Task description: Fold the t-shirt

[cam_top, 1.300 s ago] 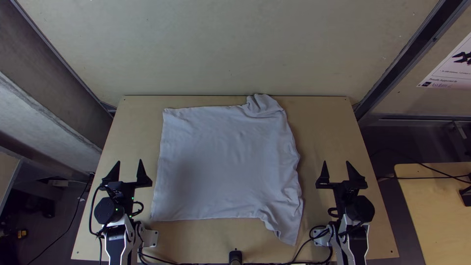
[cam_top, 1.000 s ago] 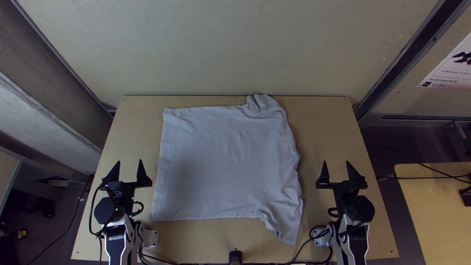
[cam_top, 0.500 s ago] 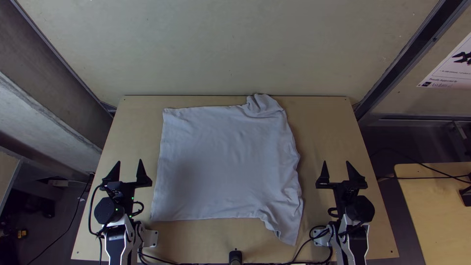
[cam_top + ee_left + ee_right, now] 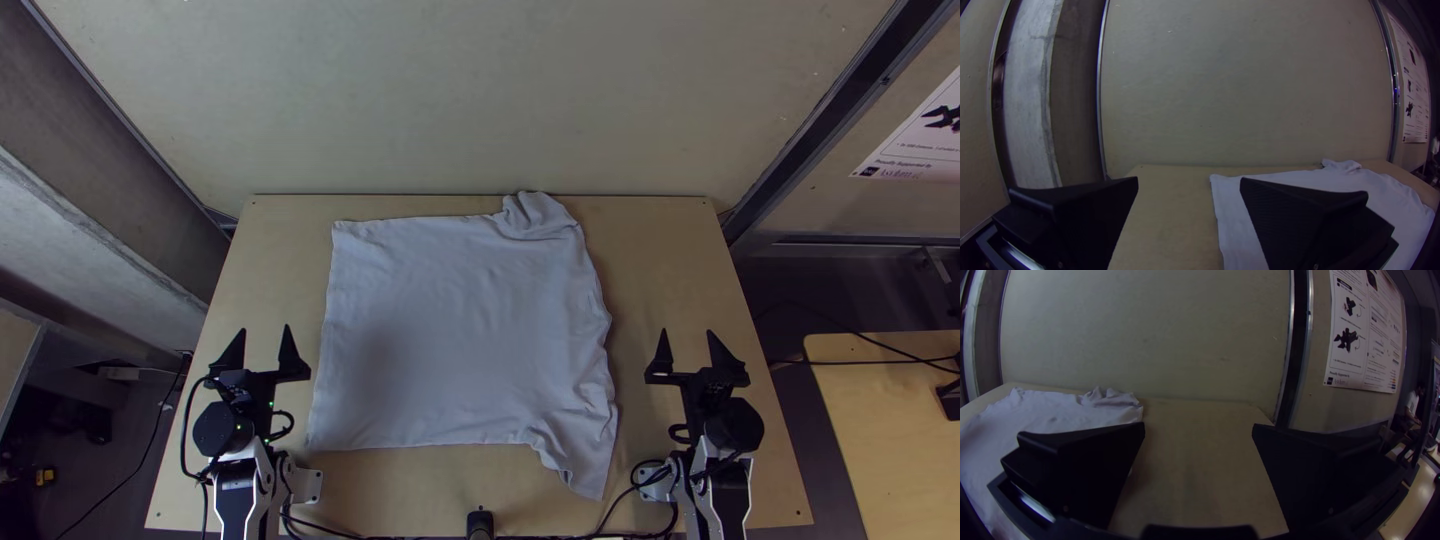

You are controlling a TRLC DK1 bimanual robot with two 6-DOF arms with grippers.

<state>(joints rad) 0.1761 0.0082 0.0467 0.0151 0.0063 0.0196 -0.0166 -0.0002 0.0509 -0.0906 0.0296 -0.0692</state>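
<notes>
A pale t-shirt (image 4: 455, 330) lies spread over the middle of the table, its right side uneven, with a bunched bit at the far right and a wrinkled flap pointing toward the near edge. Left of the cloth, my left gripper (image 4: 265, 335) stands open with nothing between its fingers. To the right of the cloth, my right gripper (image 4: 687, 338) is open too, holding nothing. In the left wrist view the left gripper (image 4: 1189, 182) has its fingers wide apart, the t-shirt (image 4: 1395, 215) beyond one of them. The right wrist view has the right gripper (image 4: 1199, 427) and the t-shirt (image 4: 1060, 415).
The wooden table (image 4: 280, 240) has bare strips left and right of the cloth. A wall rises behind its far edge. Black cables (image 4: 345, 533) run along the near edge between the arm bases, beside a small black post (image 4: 480, 523). A second table (image 4: 885, 400) stands at the right.
The right gripper has shifted very slightly in the top view. The cloth and the left arm look the same as before.
</notes>
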